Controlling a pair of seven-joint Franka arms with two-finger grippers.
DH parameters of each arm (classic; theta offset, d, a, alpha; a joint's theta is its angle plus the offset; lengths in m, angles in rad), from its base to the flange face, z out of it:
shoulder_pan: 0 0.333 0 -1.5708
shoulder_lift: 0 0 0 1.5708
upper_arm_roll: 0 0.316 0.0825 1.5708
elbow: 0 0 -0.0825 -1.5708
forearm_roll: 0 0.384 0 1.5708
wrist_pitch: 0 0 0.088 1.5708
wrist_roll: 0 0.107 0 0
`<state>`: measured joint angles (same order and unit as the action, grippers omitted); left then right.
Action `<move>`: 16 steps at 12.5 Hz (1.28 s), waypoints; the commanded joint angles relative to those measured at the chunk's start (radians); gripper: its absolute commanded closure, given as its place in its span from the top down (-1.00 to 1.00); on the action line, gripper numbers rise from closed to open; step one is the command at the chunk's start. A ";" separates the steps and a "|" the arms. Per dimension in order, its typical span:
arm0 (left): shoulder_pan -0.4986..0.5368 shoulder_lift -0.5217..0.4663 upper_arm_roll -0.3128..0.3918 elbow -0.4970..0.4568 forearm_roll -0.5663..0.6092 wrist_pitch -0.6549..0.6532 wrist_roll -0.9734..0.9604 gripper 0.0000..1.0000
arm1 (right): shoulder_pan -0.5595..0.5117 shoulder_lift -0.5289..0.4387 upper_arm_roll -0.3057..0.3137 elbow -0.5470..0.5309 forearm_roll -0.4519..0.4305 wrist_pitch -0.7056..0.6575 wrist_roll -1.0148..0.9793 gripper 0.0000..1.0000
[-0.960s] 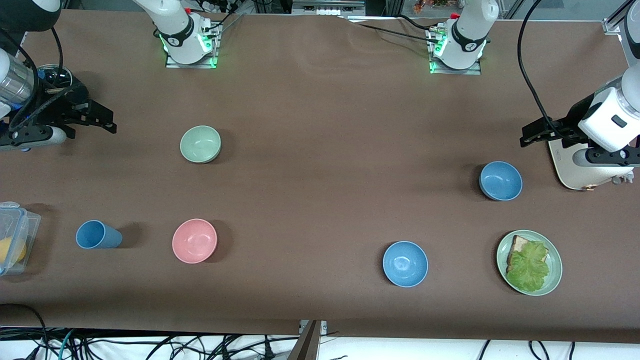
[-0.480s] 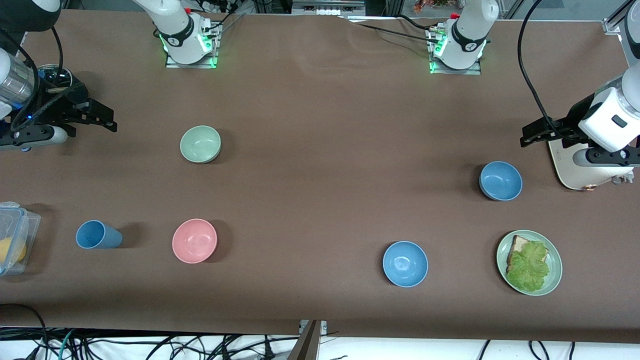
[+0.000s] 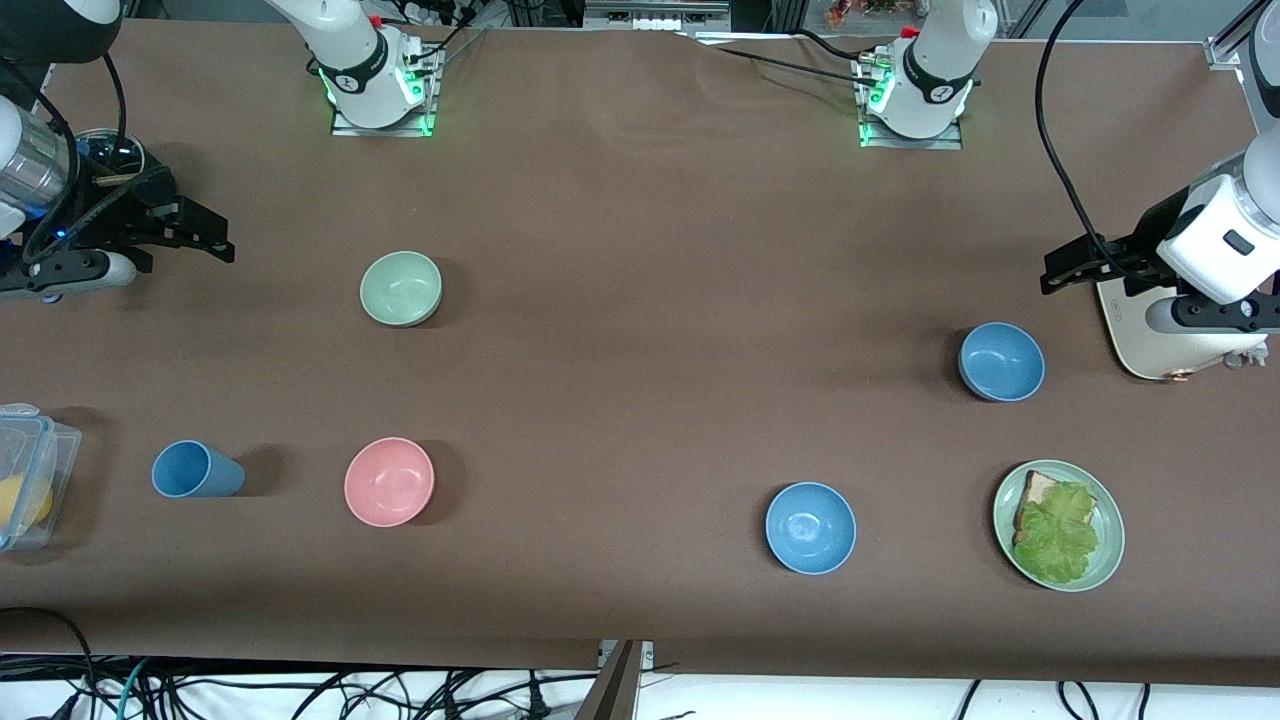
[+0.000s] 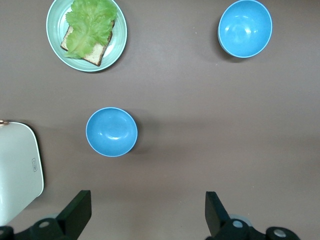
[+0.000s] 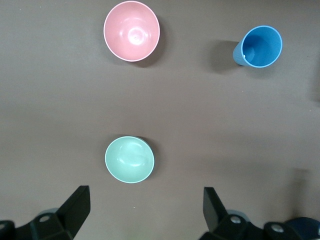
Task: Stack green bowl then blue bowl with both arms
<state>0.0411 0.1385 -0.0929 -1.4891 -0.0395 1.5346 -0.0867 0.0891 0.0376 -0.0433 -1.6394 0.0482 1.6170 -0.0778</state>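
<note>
The pale sage-green bowl (image 3: 401, 288) sits upright and empty on the bench, at twelve o'clock from the pink bowl (image 3: 389, 481). Two plain blue bowls (image 3: 1001, 361) (image 3: 810, 527) sit toward the left arm's end. The left gripper (image 4: 145, 212) and right gripper (image 5: 145, 210) hover with fingers spread wide, holding nothing.

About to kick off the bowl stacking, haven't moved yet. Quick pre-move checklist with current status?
1. Right gripper open, holding nothing, up over the table's right-arm end: ok.
2. Left gripper open, holding nothing, up beside the white appliance: ok.
3. Green bowl upright, empty, nothing touching it: ok.
4. Which blue bowl is meant: one lies close to the left gripper, a second nearer the front camera: cannot tell.
5. Look-alikes well apart from the targets: pink bowl, blue cup, green plate: ok.
</note>
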 commanded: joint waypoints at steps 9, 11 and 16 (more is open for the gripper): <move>0.000 0.001 0.002 0.012 0.006 -0.013 0.019 1.00 | -0.015 0.007 0.014 0.023 -0.011 -0.028 0.010 1.00; 0.000 0.001 0.002 0.012 0.006 -0.013 0.019 1.00 | -0.015 0.007 0.014 0.016 -0.011 -0.028 0.012 1.00; 0.000 0.001 0.002 0.012 0.006 -0.013 0.019 1.00 | -0.015 -0.011 0.014 -0.104 -0.013 0.038 0.016 1.00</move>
<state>0.0413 0.1385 -0.0927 -1.4891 -0.0395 1.5346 -0.0867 0.0890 0.0417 -0.0433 -1.6749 0.0476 1.6095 -0.0754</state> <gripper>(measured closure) 0.000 0.000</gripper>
